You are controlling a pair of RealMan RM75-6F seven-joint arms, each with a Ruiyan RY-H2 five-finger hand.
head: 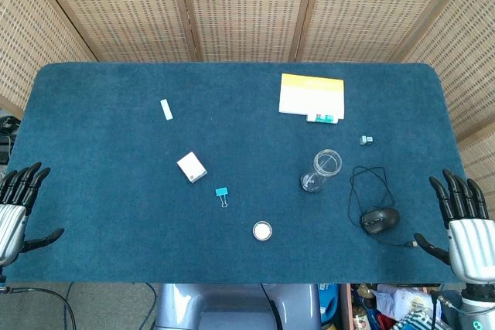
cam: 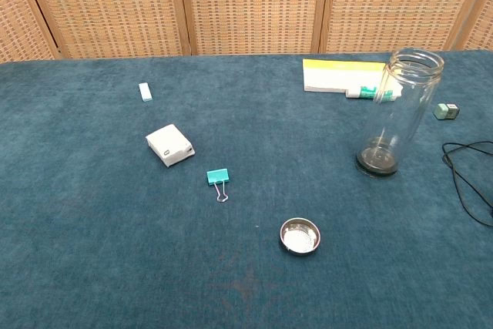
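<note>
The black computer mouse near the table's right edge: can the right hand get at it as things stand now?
Probably yes. The right hand is open beside the black computer mouse, and nothing stands between them. Only the mouse's thin black cable loops nearby on the blue table, mostly behind the mouse.

My left hand (head: 17,210) has slim black fingers with glossy, segmented shells, set on a ribbed silver-grey palm casing. My right hand (head: 462,222) is built the same: black jointed fingers and a black thumb on a pale metallic body scored with fine lines. Below its wrist sits a dark collar with a small teal ring.
</note>
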